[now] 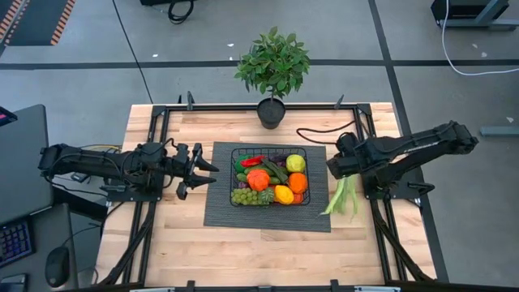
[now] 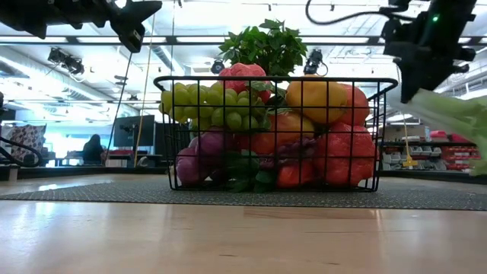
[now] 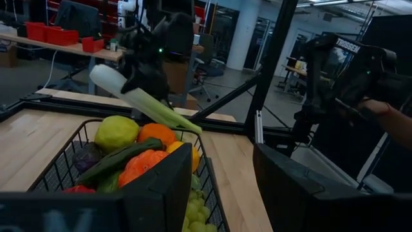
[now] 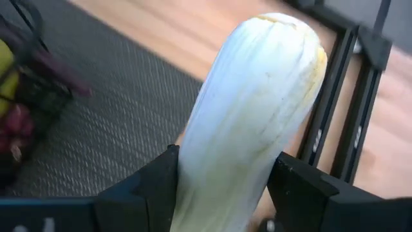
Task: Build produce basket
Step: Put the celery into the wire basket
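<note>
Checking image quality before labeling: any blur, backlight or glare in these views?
Low view: bright room behind leaves the basket front shaded, near tabletop soft. Right wrist view: leek fills the frame, mat behind blurred. High view: even light, no glare.

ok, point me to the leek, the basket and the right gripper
leek (image 4: pixel 248 109): right wrist view, pale white stalk.
basket (image 1: pixel 235 152): high view, far-left rim corner.
right gripper (image 4: pixel 222 187): right wrist view, midway between fingers clamping the leek.
</note>
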`<state>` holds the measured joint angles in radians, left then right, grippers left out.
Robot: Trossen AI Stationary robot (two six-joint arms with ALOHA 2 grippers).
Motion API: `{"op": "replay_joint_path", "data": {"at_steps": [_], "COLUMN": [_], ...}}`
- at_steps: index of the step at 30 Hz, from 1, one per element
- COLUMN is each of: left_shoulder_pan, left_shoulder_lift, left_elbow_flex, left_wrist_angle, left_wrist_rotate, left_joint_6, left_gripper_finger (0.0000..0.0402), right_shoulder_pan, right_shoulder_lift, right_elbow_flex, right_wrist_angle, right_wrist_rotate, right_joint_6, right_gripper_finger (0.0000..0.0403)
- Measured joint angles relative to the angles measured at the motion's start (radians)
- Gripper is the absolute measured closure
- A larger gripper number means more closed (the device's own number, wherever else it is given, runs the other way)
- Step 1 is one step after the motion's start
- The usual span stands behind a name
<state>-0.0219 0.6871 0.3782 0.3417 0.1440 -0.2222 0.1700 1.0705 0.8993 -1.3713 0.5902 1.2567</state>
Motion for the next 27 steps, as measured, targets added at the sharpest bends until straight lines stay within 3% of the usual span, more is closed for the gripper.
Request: {"op": "replay_joint_path", "data": {"at_steps": [11,20,27], "left_shoulder_pan": [0.0,0.0,0.0], "left_shoulder_lift": [0.0,0.0,0.0], "left_elbow_flex": [0.0,0.0,0.0], "left_wrist_angle": [-0.004,-0.004,-0.009], "left_wrist_rotate": [0.0,0.0,-0.001], "left_joint_6": [0.0,0.002,0.009], "left_gripper_finger": [0.023,0.023,0.023], "right_shoulder_pan": [0.008,0.008,0.008], "right_shoulder_lift": [-0.109,-0.174,-0.206], "right_elbow_flex": [0.0,0.0,0.0], "right_wrist_angle": [0.055,0.231,0.504], "right_wrist_rotate": [0.181,0.308,0.345], "right_joint_6": [-0.135,-0.442,-0.774], "right_gripper_finger": [0.0183,0.0188,0.0188]}}
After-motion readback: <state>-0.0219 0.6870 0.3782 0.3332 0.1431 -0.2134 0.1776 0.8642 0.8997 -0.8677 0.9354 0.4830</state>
